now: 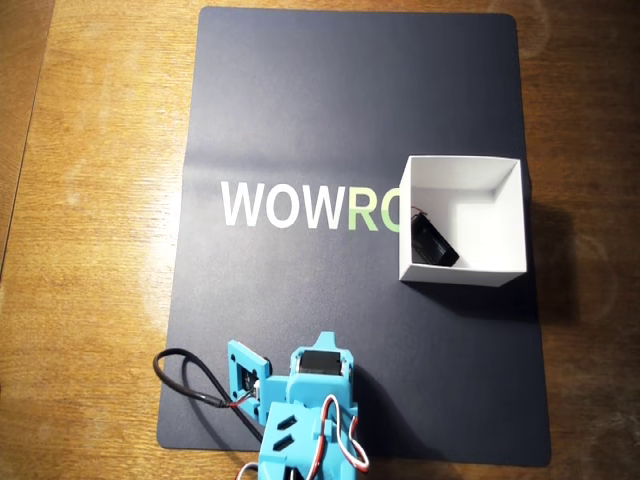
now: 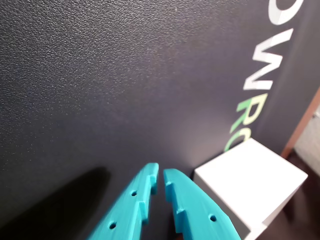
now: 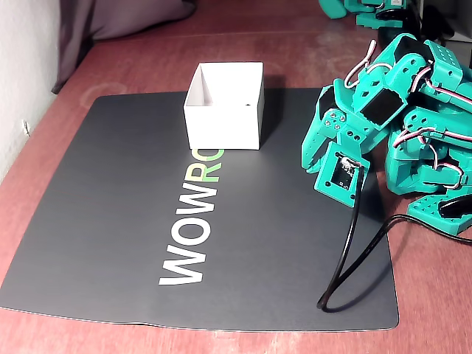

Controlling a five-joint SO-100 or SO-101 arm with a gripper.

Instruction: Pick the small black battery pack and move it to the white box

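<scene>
The black battery pack (image 1: 434, 243) lies inside the white box (image 1: 512, 215), at its left wall in the overhead view. The gripper (image 2: 160, 182) sits folded near the arm's base, jaws nearly closed and empty. It only needs to park clear.

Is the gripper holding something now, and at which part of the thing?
Nothing is held. The gripper is nearly closed and empty; the battery pack lies inside the white box.
</scene>
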